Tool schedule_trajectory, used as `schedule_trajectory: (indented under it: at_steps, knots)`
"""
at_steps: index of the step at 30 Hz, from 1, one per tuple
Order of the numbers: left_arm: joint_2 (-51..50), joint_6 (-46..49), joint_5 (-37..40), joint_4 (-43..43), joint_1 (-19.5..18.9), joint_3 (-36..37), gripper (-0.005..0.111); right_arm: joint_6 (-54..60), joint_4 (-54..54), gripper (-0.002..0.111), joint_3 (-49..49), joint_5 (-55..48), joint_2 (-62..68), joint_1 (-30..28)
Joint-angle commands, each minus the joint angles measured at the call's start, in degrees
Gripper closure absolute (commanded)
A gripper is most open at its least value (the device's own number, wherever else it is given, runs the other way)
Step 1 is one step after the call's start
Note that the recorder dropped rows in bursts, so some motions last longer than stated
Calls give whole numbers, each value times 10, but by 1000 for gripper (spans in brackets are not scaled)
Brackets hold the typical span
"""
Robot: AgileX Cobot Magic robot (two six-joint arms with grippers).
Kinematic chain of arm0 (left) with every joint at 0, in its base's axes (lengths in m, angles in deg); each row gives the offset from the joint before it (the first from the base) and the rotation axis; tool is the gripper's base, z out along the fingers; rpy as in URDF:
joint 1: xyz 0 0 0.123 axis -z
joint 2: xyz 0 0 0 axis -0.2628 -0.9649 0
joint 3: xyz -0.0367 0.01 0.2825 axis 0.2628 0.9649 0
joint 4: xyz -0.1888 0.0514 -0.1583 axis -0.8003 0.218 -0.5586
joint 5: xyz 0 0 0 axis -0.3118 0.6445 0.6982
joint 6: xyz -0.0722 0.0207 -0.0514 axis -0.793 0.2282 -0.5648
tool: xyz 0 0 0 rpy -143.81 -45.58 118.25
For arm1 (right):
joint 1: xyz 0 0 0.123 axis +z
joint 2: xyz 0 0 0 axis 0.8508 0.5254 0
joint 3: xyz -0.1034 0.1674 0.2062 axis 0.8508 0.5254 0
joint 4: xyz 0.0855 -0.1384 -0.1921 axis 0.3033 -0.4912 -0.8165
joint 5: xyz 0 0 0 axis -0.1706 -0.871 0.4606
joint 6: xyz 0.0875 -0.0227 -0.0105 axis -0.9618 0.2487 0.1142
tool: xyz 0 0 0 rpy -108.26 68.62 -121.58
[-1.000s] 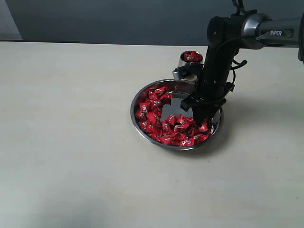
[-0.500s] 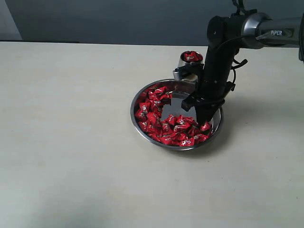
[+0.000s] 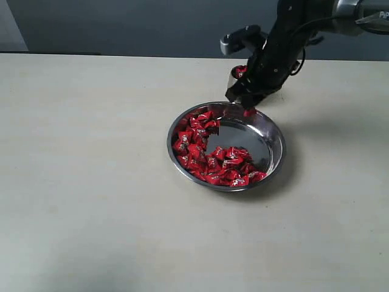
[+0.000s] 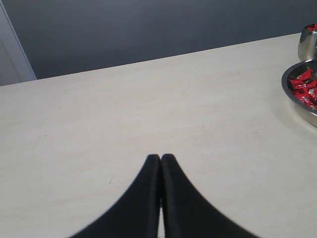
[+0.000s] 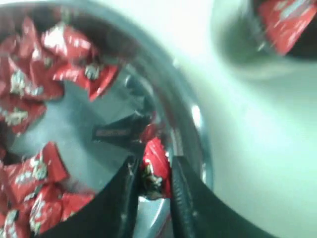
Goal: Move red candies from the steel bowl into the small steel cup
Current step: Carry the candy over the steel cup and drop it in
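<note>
My right jaws, parted only narrowly, pinch one red candy (image 5: pixel 156 166) across its middle, above the steel bowl (image 3: pixel 243 137) at the rim beside the small steel cup (image 5: pixel 233 44). It looks light, crinkly and slippery, so I judge a firm mid-body grip suits it.

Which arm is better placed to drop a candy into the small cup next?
Right. The right gripper holds a red candy near the small steel cup; the left gripper sits shut, away from the steel bowl.
</note>
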Motion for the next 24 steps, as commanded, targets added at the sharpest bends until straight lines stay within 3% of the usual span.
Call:
schedule_trajectory:
  at_steps: [1,7,24]
  knots:
    - [2,-3,-2,0,6,-1,106,6,-25,101,-4,125,-20,-1]
    - [2,-3,-2,0,6,-1,106,6,-25,101,-12,230,-15,-8]
    - [2,-3,-2,0,6,-1,106,6,-25,101,-39,286,59,-19]
